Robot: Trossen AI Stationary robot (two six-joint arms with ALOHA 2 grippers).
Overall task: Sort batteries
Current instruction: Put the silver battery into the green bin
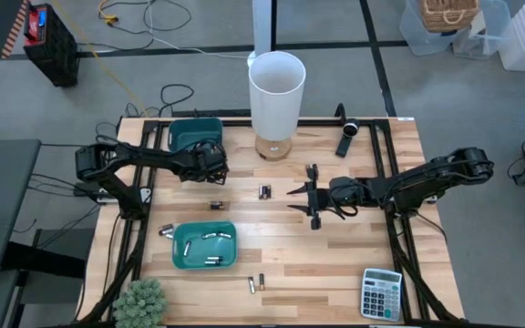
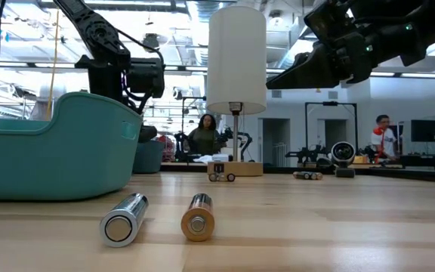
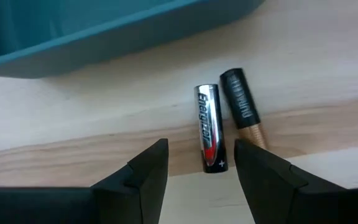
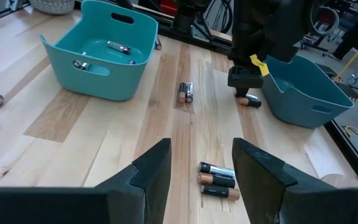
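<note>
Left gripper (image 1: 215, 169) hangs just off the near right corner of the far bin (image 1: 195, 134), fingers (image 3: 143, 175) apart and empty, above two batteries (image 3: 209, 127) lying side by side on the table (image 1: 335, 264): one silver, one black with a copper end. Right gripper (image 1: 299, 200) sits at table centre, right of the lamp (image 1: 276, 91), fingers (image 4: 149, 167) apart and empty. Three batteries (image 4: 218, 179) lie just ahead of it. One pair (image 1: 216, 205) lies between the two bins. Near bin (image 1: 205, 246) holds several batteries (image 1: 212, 237). Two more (image 1: 165, 231) lie left of the near bin, and two (image 2: 159, 218) lie near the front edge.
</note>
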